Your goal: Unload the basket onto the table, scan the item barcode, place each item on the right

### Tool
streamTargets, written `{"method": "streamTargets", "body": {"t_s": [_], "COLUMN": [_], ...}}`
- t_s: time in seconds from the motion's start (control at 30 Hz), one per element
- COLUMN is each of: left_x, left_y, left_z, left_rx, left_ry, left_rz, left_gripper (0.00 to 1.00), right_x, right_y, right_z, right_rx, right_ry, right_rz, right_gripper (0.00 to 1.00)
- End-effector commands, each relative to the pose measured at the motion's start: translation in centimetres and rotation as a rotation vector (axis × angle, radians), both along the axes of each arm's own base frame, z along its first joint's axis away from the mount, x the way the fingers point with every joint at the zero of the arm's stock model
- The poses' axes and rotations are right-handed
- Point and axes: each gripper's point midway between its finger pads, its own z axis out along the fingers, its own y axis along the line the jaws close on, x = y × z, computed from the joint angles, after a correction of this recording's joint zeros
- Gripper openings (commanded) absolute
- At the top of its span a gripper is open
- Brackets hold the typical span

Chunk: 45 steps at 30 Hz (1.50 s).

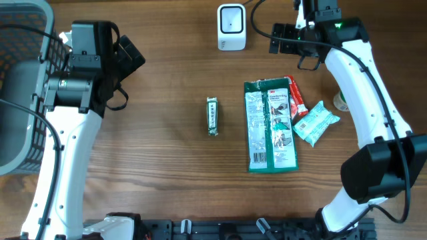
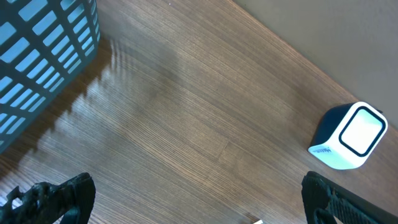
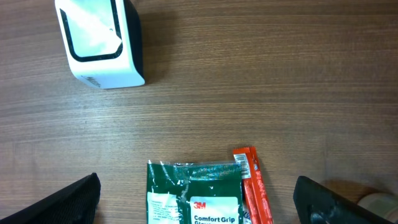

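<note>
Right gripper (image 3: pixel 199 208) hanging wide open, holding nothing | left gripper (image 2: pixel 199 199) gaping empty too | green 3M pack (image 1: pixel 271 125) lying flat right of centre, glossy, white label and barcode facing up | right arm (image 1: pixel 360 73) stretching out beside white scanner (image 1: pixel 231 27) | left arm (image 1: pixel 67 133) hovering beside basket (image 1: pixel 20 87)

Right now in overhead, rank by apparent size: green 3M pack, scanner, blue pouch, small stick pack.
1. green 3M pack
2. scanner and blue pouch: look about alike, so not ranked
3. small stick pack
</note>
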Motion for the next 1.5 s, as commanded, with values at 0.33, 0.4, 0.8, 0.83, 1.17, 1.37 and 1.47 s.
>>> {"method": "streamTargets", "body": {"t_s": [0.33,0.4,0.8,0.83,1.17,1.37,1.47], "left_x": [-0.1,-0.1,-0.1,-0.1,-0.1,-0.1,-0.1], "left_y": [0.4,0.4,0.4,0.4,0.4,0.4,0.4], "left_z": [0.4,0.4,0.3,0.3,0.3,0.3,0.3], "left_rx": [0.001,0.001,0.001,0.001,0.001,0.001,0.001], "left_ry": [-0.011,-0.011,-0.011,-0.011,-0.011,-0.011,-0.011], "left_rz": [0.023,0.023,0.023,0.023,0.023,0.023,0.023], "left_gripper": [1.00,1.00,1.00,1.00,1.00,1.00,1.00], "right_x": [0.3,0.2,-9.8,-10.9,-22.5,-23.5,-24.2], "right_y": [-0.2,-0.2,-2.1,-2.2,-4.3,-4.5,-4.7], "right_z": [0.4,0.5,22.0,23.2,31.8,30.2,27.9], "right_rx": [-0.011,-0.010,0.085,0.091,0.146,0.134,0.117], "right_ry": [-0.014,-0.015,-0.527,-0.560,-0.850,-0.787,-0.694], "right_rz": [-0.010,-0.011,-0.014,-0.014,-0.015,-0.015,-0.015], "right_gripper": [1.00,1.00,1.00,1.00,1.00,1.00,1.00]}}
